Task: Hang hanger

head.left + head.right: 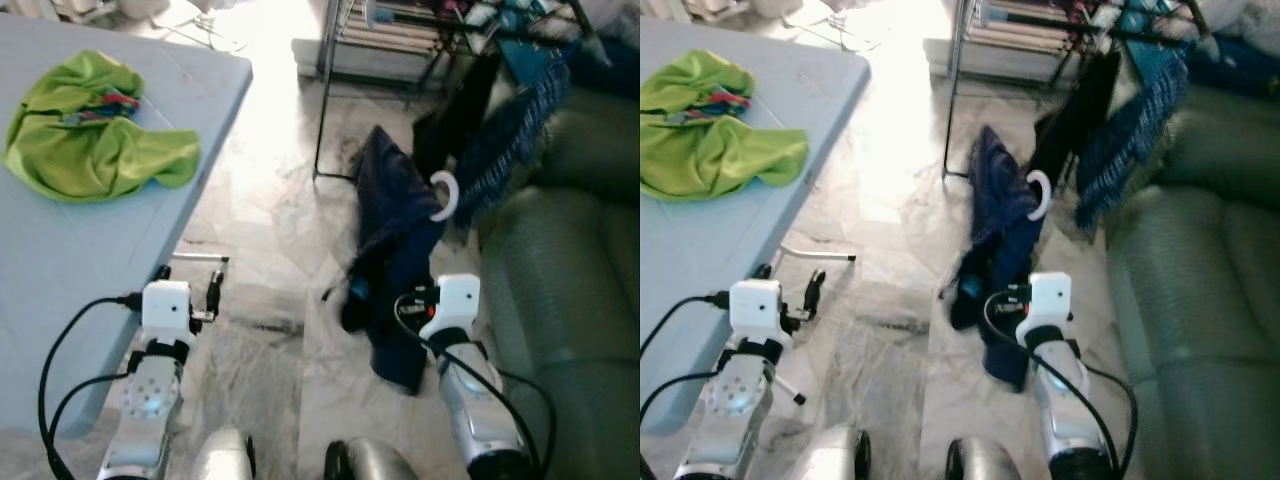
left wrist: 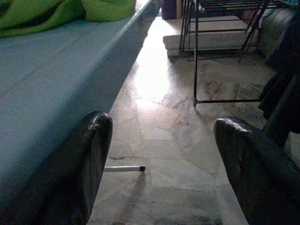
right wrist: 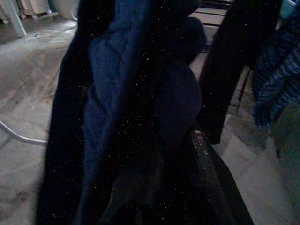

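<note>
Already our right pincer [image 1: 385, 300] is clamped on the hanger [image 1: 444, 195] with its garment [image 1: 395, 245], short of the rack [image 1: 325, 95]; hanging remains. Left pincer [image 2: 159, 164] gapes idle.

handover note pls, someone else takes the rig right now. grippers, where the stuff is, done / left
Right gripper: holds up the dark blue garment on its hanger; white hanger hook is free above the cloth, not on any rail.
Left gripper: open, holding nothing, beside the blue table edge.
Drying rack: ahead, beyond the garment, other clothes already on it.
Green cloth: lies on the table.
Done: hanger with garment picked up.
Left: bring it to the rack, hook it over a rail, release.
</note>
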Controlling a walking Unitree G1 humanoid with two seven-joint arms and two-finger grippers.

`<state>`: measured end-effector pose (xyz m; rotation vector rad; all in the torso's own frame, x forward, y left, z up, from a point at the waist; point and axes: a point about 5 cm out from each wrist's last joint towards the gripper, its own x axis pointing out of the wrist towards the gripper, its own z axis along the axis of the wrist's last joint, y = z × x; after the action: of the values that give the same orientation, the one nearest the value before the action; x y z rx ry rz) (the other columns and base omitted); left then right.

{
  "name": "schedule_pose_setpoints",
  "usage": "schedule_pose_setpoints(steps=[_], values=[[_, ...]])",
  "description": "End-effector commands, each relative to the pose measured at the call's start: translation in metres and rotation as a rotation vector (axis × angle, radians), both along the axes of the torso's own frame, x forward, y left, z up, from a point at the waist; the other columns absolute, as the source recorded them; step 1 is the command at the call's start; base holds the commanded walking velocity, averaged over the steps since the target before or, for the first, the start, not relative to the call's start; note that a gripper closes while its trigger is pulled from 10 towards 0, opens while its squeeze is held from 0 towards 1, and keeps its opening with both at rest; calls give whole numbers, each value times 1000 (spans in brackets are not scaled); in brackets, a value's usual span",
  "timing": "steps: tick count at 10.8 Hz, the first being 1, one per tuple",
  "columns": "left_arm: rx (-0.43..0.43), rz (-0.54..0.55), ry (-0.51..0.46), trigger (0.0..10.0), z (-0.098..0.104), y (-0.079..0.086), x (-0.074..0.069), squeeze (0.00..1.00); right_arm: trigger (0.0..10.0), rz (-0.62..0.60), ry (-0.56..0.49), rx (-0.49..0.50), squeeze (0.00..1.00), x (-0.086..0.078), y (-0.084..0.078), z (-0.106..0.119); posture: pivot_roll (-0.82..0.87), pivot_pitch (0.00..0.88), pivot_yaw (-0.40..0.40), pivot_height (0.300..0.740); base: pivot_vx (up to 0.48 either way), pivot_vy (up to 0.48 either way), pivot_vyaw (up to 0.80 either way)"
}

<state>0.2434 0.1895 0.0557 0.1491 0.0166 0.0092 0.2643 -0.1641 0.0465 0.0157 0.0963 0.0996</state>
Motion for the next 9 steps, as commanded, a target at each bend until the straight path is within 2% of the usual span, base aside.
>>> schedule_pose_setpoints(steps=[1,3,7,9], values=[[-2,20,-16,10000,2,3,0,0,10000,-55,-28,-17,0,2,-12,5,68,127,-89,740,0,0,0],[-12,-12,-28,10000,4,-1,0,0,10000,-71,-19,-30,0,2,-14,3,69,125,-91,740,0,0,0],[-26,-58,-41,10000,5,-8,1,0,10000,-98,-35,-36,0,9,-16,8,68,119,-92,740,344,0,0],[-34,-77,-42,10000,4,-10,0,0,10000,-95,-40,-29,0,10,-15,8,68,120,-91,740,480,0,0]])
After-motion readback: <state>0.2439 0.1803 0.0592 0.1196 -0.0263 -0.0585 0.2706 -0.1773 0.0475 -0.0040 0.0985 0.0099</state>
